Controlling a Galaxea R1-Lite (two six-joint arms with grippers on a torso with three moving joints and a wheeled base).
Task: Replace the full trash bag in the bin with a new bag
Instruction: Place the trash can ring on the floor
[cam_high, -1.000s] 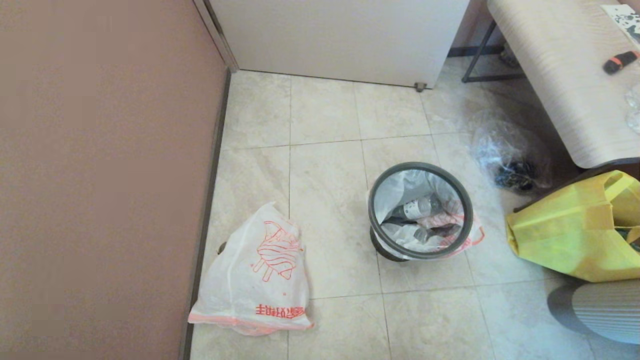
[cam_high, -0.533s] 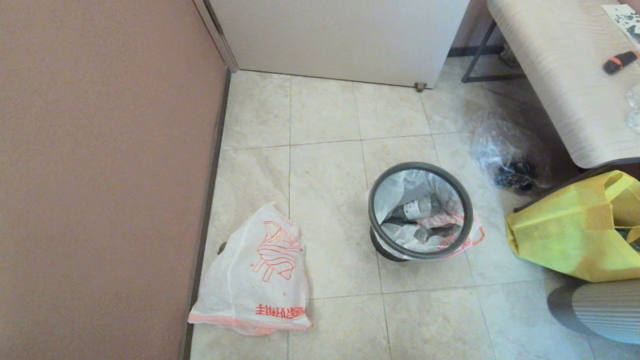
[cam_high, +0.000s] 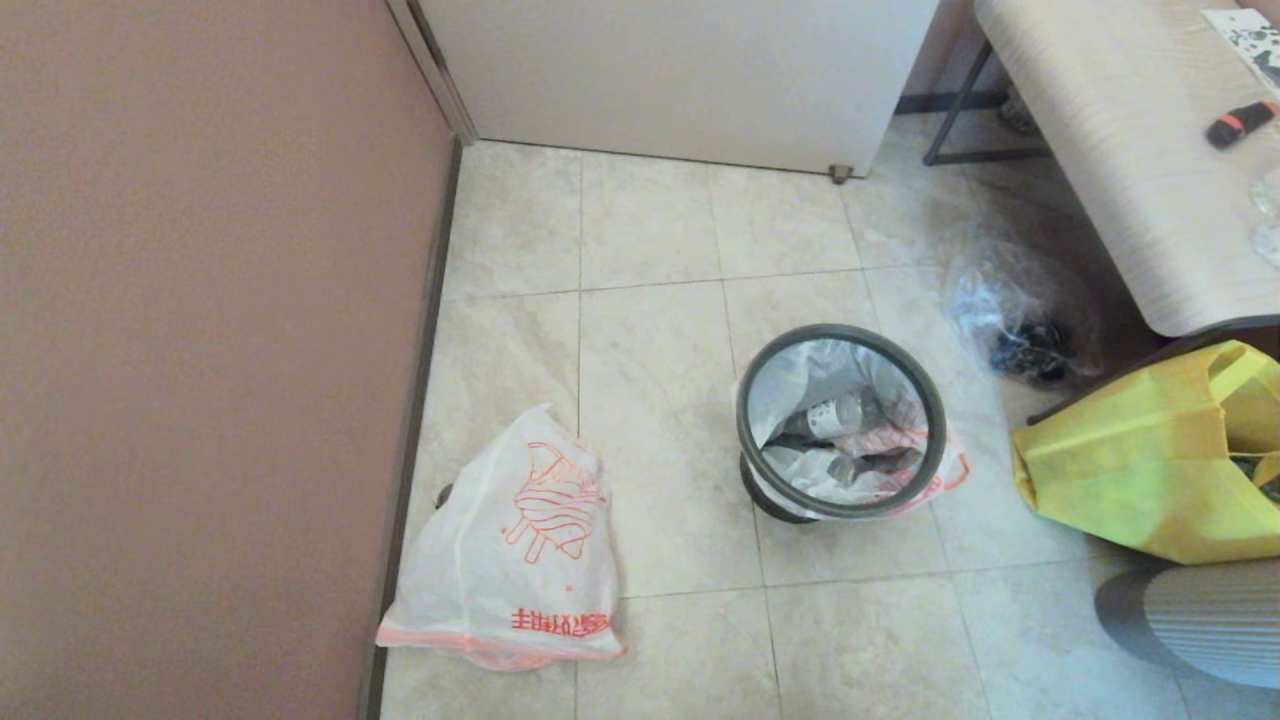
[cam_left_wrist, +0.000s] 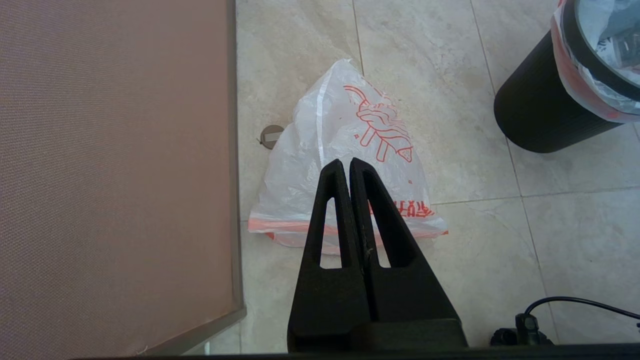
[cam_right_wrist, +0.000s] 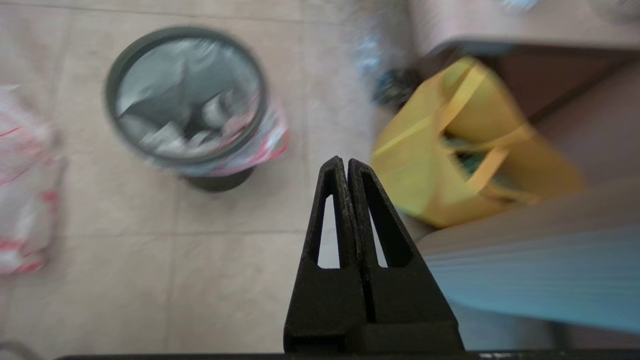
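Both sets of jaws are pressed together w/ nothing between them. Left gripper (cam_left_wrist: 346, 162) hangs parked above the new bag (cam_high: 520, 540), which lies bunched and puffed up on the floor tiles (cam_high: 650, 350) right by the brown wall (cam_high: 200, 350). Right gripper (cam_right_wrist: 341, 161) hangs above the floor between the bin (cam_high: 840, 420) and the yellow tote (cam_high: 1150, 460); its wrist view is smeared, so that arm is prob. swinging right now. Neither arm shows in the head view yet.

Over the last sec nothing on the floor has shifted: bin, both bags and tote sit exactly where they were. So the only change is the right arm getting underway, i.e. the job is barely begun.

Full trash bag (cam_high: 850, 440) sits inside the bin, bottles visible through it, its edge folded over the rim and pinned under the grey hoop (cam_high: 745, 400). My guess: hoop has to come off first, then the full bag can be lifted out. Clear crinkled bag (cam_high: 1010, 310) lies beyond, near the bench (cam_high: 1120, 150).
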